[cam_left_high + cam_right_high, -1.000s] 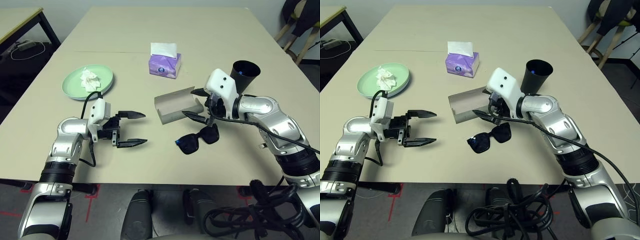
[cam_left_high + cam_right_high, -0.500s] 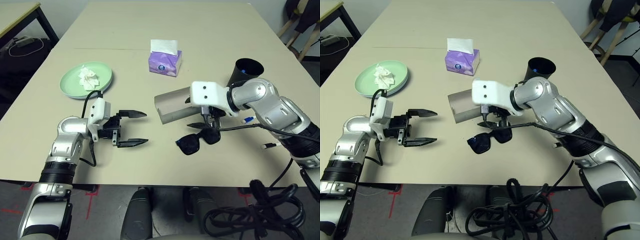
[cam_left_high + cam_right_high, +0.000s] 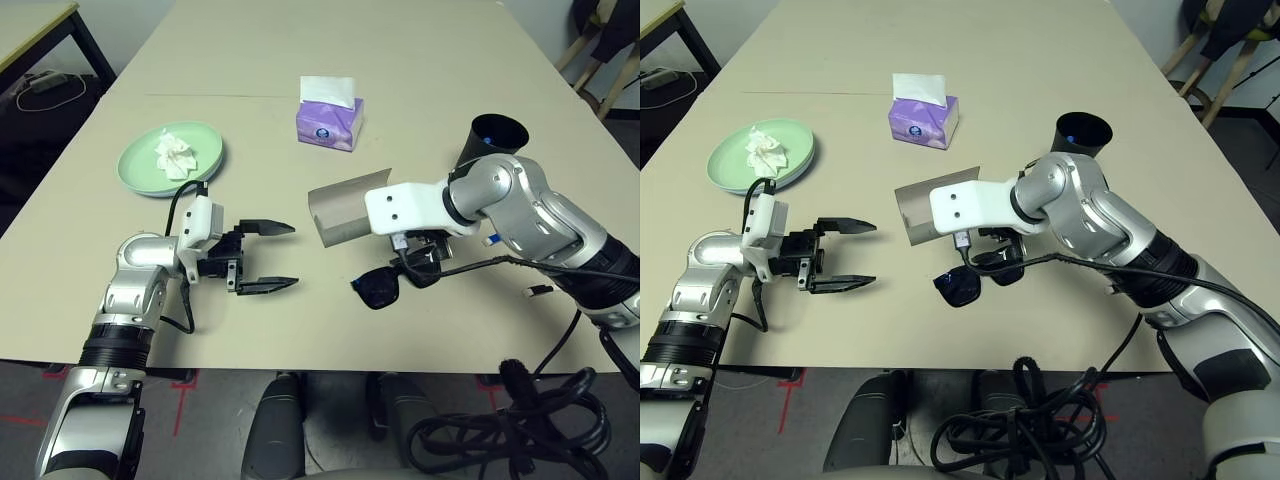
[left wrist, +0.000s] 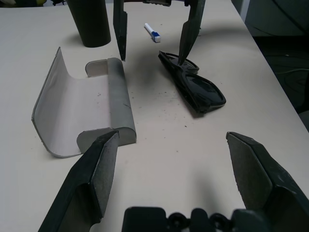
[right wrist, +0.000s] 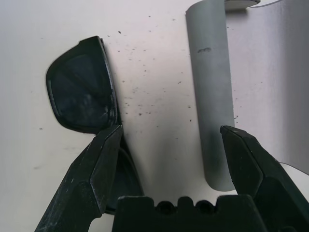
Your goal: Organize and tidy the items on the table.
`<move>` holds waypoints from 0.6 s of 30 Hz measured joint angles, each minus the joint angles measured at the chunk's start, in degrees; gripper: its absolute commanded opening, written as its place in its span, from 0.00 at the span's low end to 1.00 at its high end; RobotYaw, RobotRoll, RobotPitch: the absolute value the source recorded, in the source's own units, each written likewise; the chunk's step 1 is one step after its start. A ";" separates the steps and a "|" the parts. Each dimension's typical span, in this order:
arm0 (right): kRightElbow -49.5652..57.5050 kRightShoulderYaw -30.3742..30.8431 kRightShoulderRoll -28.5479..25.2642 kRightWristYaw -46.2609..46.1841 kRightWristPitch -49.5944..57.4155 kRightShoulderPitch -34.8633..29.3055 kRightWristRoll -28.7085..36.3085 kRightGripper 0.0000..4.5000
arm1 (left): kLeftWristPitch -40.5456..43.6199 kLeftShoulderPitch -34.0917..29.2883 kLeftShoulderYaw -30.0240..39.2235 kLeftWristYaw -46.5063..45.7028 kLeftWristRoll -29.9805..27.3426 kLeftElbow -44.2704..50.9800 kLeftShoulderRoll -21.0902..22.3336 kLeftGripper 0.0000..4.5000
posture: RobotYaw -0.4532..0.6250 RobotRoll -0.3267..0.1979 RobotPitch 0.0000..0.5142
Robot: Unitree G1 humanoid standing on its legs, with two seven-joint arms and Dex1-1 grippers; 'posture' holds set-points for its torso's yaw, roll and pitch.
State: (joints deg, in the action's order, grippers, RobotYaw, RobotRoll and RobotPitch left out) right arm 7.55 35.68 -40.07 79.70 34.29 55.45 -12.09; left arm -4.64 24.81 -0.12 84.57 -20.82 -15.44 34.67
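Over the near part of the table, your right gripper is pointing downward, its two fingers spread wide and pinching nothing. One finger is overlapping the black sunglasses in the wrist view, the other the rim of the open grey glasses case; whether either is touching, you cannot tell. If you are lowering here, the first finger could be pressing on the frame and scratching a lens, while the second could be tipping or shoving the light case. Closing now could be dragging both together, because the fingers are straddling the gap between them.

Off to the left, your left gripper is waiting open, clear of everything. The black cup is standing beyond your right arm, the blue-white pen lying near it. The purple tissue box is sitting beyond the case, and the green plate is holding crumpled tissue.

Compared with a second ago, your right gripper is pointing down rather than reaching sideways toward the case; the items are keeping their places.
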 measured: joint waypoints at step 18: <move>3.75 2.10 -2.25 7.42 -3.22 0.00 -2.72 1.00 | -0.80 -0.02 -1.04 1.34 -0.42 1.42 -0.15 1.00 | 0.52 0.62 0.34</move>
State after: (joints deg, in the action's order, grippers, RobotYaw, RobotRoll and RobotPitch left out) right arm 11.30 37.77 -42.32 87.12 31.06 55.46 -14.81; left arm -5.44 24.79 -1.16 85.91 -21.24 -14.01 34.52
